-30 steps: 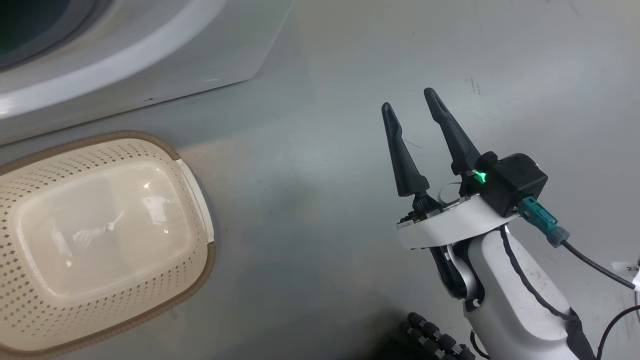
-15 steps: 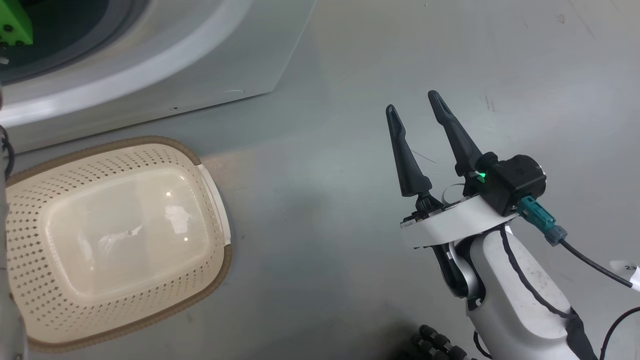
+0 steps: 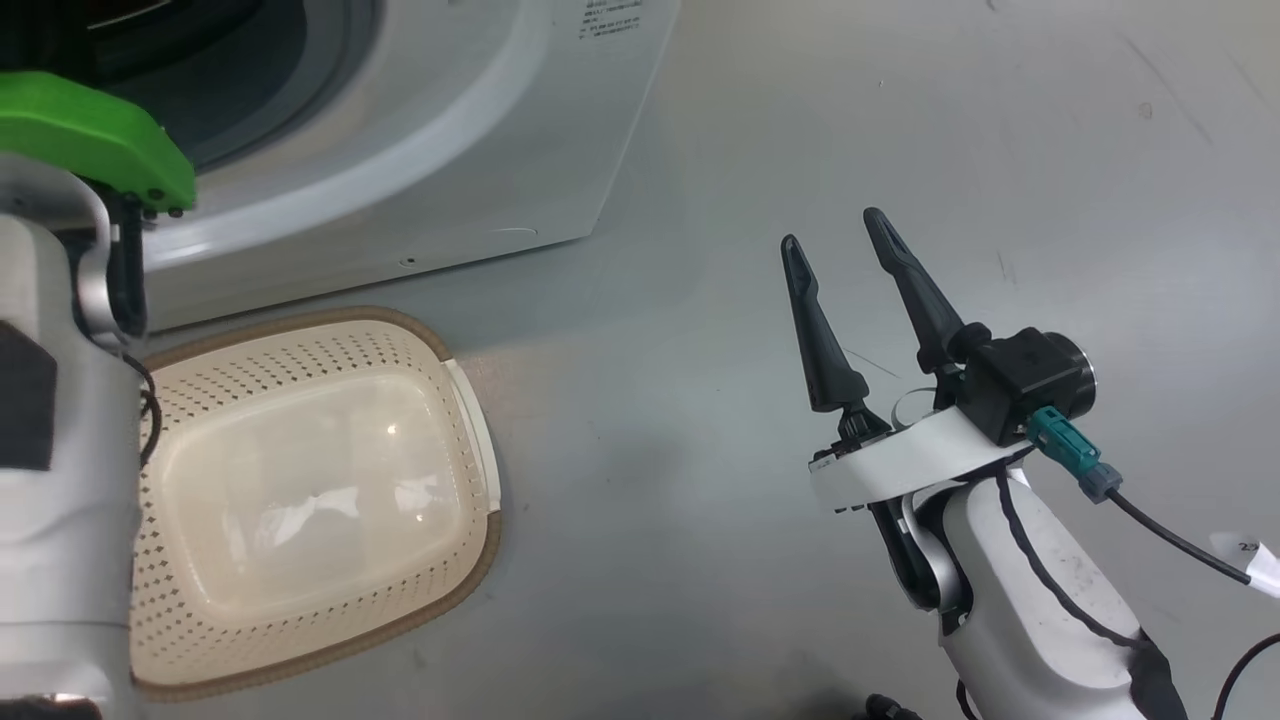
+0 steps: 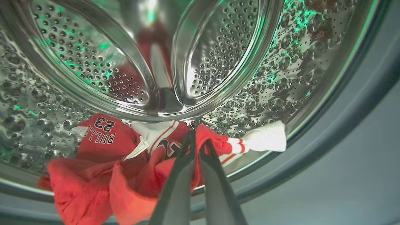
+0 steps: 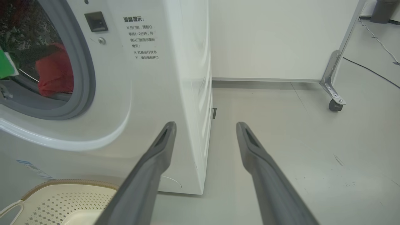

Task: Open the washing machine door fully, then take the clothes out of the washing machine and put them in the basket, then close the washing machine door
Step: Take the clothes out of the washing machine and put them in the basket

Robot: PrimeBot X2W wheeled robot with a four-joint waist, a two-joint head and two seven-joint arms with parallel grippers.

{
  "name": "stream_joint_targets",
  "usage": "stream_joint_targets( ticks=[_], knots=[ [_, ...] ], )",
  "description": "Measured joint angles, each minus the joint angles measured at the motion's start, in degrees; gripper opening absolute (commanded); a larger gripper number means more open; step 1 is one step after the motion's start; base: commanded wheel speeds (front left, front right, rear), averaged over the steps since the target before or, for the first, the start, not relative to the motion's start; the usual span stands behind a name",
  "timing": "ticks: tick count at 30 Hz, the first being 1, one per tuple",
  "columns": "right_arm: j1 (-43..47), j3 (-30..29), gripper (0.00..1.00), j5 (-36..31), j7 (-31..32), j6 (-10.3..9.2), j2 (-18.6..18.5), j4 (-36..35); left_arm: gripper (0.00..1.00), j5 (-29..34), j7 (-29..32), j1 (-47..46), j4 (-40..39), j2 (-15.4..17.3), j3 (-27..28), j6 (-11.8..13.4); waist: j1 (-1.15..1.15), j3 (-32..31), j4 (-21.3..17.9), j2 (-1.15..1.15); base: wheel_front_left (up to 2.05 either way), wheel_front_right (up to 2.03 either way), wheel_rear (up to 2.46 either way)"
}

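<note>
Left wrist view: left gripper (image 4: 197, 138) is clamping the clothes (image 4: 93, 162).
Head view is showing right gripper (image 3: 833, 230) gaping, the basket (image 3: 300, 320) lying leftward, partly hidden by a forearm (image 3: 50, 500).

In drum (image 4: 218, 47) of washing machine (image 3: 450, 150): clothes (image 4: 93, 165), at front lip; basket (image 3: 300, 350) on floor (image 3: 700, 400) just before the machine; right gripper (image 3: 831, 227) over floor, well right of basket

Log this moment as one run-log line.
left jaws: shut on bright red jersey clothes in perforated steel drum | right jaws: open, empty, above floor | cream perforated plastic basket: empty
</note>
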Motion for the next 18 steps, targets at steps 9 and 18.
stream_joint_targets(
  ticks=[9,18],
  knots=[
    [2.6,-0.7,1.0,-1.5,0.0,0.08,0.0,1.7,0.0,-1.7,-6.8,8.3,-2.3,-2.8,1.1,0.0,0.0,-4.6,1.8,0.0,0.0,0.0,0.0],
    [5.7,-1.6,1.0,-1.7,0.0,0.16,0.0,3.1,0.0,-1.5,-8.8,14.9,-6.5,-3.9,0.9,0.6,0.0,-10.1,3.6,0.0,0.0,0.0,0.0]
  ],
)
